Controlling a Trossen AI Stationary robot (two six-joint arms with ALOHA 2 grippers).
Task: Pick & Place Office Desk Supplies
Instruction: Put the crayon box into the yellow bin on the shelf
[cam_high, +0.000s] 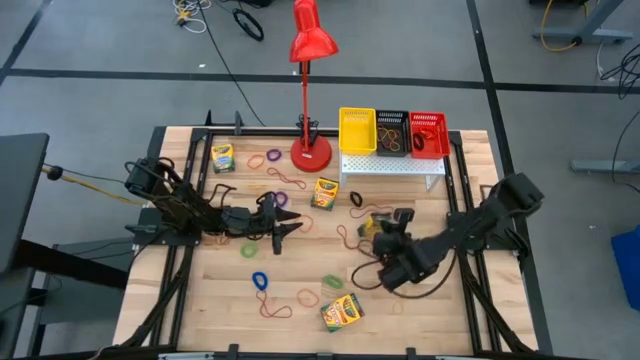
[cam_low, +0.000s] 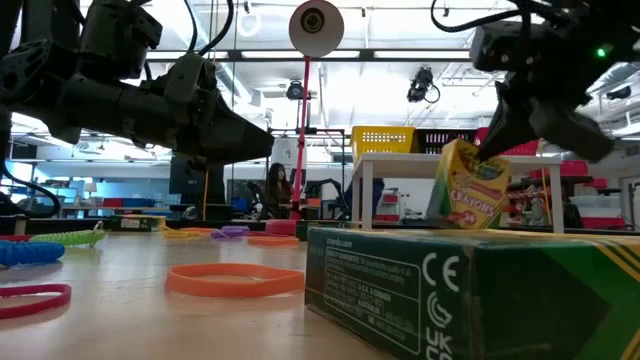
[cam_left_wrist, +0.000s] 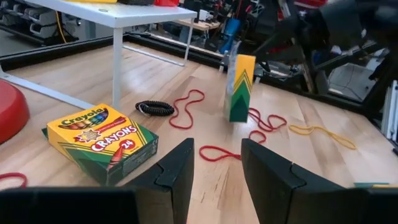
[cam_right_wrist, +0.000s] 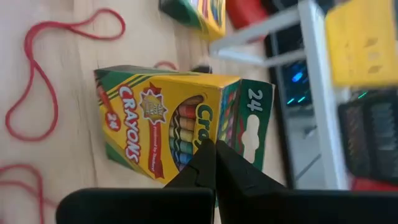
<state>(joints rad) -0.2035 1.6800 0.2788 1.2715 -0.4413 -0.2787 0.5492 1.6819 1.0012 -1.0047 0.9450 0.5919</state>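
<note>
At the far edge of the wooden tabletop (cam_high: 200, 290) you see a red desk lamp (cam_high: 311, 40); its round base (cam_high: 311, 153) rests on the wood and its shade leans out beyond the far edge. Just to the right of the base stands a white perforated stand (cam_high: 392, 165). On it you find three small bins in a row: yellow (cam_high: 357, 130), black (cam_high: 392, 132) and red (cam_high: 429, 134). Beyond the tabletop, cables (cam_high: 245, 20) trail across the grey floor (cam_high: 100, 60).

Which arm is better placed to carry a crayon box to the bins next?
The right: its end effector already grips a crayon box. The left end effector is open and empty.
</note>
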